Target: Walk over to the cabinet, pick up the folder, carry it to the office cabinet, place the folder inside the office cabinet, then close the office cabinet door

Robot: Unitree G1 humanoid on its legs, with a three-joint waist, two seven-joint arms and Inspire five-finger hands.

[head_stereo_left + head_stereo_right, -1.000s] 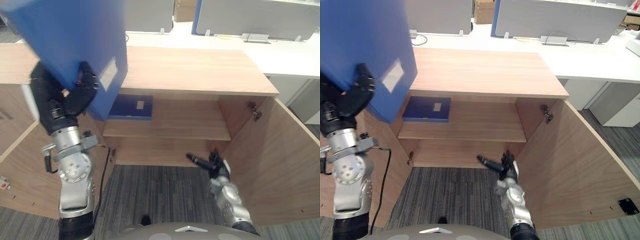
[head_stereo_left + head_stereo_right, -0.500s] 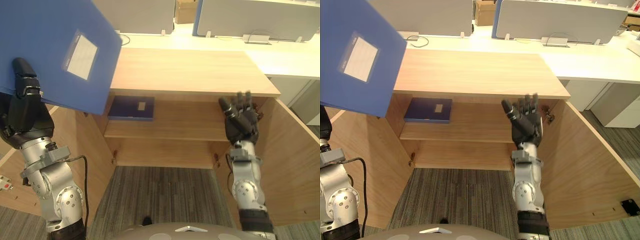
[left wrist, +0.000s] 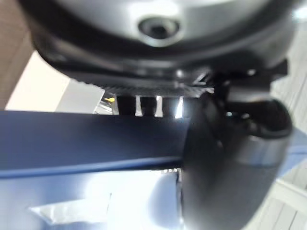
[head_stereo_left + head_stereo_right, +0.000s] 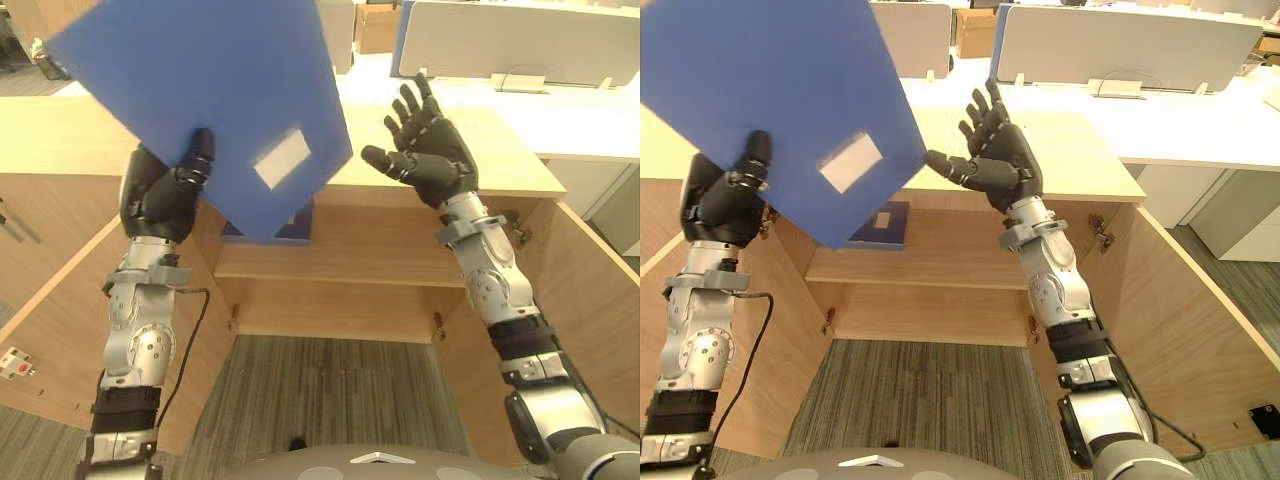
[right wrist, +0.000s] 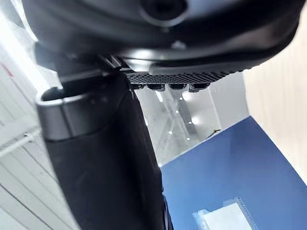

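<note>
A blue folder (image 4: 225, 90) with a white label is held high and tilted in front of the wooden office cabinet (image 4: 400, 240). My left hand (image 4: 160, 195) is shut on the folder's lower edge, thumb on its front face; the left wrist view shows that thumb (image 3: 225, 167) against the blue folder (image 3: 86, 143). My right hand (image 4: 425, 155) is raised beside the folder's right edge with fingers spread, open, a short gap from it. The folder (image 5: 240, 177) shows past the hand in the right wrist view. Both cabinet doors stand open.
A second blue folder (image 4: 880, 225) lies on the cabinet's shelf at the left, partly hidden. The right door (image 4: 590, 300) and left door (image 4: 50, 320) swing out toward me. White desks with grey partitions (image 4: 520, 40) stand behind. Striped carpet (image 4: 330, 400) lies below.
My right hand has risen from in front of the shelf to beside the folder, fingers spread. My left hand has swung the folder toward the middle, in front of the cabinet top.
</note>
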